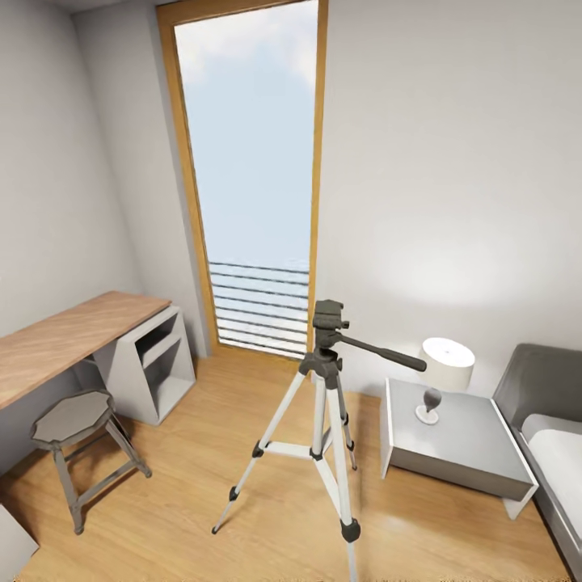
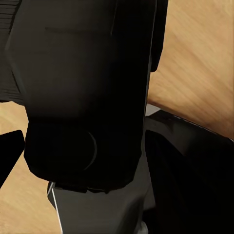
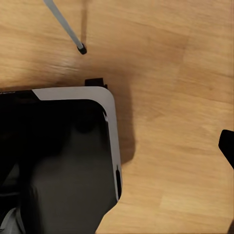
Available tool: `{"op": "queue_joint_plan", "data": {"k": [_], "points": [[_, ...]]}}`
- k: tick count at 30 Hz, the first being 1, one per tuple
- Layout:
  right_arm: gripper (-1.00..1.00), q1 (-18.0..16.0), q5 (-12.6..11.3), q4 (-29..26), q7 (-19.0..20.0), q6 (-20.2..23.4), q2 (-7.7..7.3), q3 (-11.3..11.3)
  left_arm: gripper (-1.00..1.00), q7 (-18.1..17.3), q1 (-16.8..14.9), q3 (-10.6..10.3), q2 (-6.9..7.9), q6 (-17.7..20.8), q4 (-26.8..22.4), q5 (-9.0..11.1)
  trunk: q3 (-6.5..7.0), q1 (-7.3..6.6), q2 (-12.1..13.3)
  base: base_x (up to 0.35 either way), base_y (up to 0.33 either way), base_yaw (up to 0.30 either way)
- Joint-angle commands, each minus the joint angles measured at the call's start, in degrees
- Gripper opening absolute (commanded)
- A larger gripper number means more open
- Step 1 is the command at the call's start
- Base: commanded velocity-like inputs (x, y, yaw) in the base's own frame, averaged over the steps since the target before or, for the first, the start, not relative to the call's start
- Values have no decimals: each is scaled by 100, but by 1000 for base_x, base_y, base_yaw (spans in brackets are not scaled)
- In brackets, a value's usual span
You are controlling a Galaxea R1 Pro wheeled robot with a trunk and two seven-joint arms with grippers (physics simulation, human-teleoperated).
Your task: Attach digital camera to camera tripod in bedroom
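Observation:
The camera tripod (image 1: 327, 388) stands on the wood floor in the middle of the bedroom, in front of the tall window. Its silver legs are spread, and its dark grey head (image 1: 328, 317) is bare, with the pan handle (image 1: 386, 353) pointing right. In the left wrist view a black boxy body with a round button, the digital camera (image 2: 83, 97), sits close to the lens. My left gripper (image 2: 83, 161) is shut on it, with a black fingertip (image 2: 10, 156) showing on each side of it. My right gripper (image 3: 117, 146) hangs open over the floor, one fingertip (image 3: 227, 145) showing at the frame edge.
A wooden-top desk (image 1: 65, 339) and a grey stool (image 1: 73, 420) stand at the left. A grey nightstand (image 1: 461, 453) with a white lamp (image 1: 446, 365) and the grey bed (image 1: 550, 436) are at the right. In the right wrist view, one tripod foot (image 3: 82, 48) lies near my own base (image 3: 73, 146).

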Motion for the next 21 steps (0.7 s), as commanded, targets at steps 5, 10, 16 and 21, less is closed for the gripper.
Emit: {"op": "queue_joint_plan", "data": {"k": [5,10,16,21], "points": [[100,-9,11,19,23,-35,-5,-46,-100,-5,-3,-50,0,-13,2,32,-59,3,-13,0,0,0],[100,-9,11,18,22,-36,-6,-46,-100,-5,-3,-50,0,-13,3,32,-105,3,-13,0,0,0],[100,-9,11,18,24,-36,-6,-46,-100,-7,-3,-50,0,-13,3,32,-160,3,-13,0,0,0],[100,-9,11,18,25,-36,-6,-46,-100,-7,-5,-50,0,-13,2,32,-207,3,-13,0,0,0]]}}
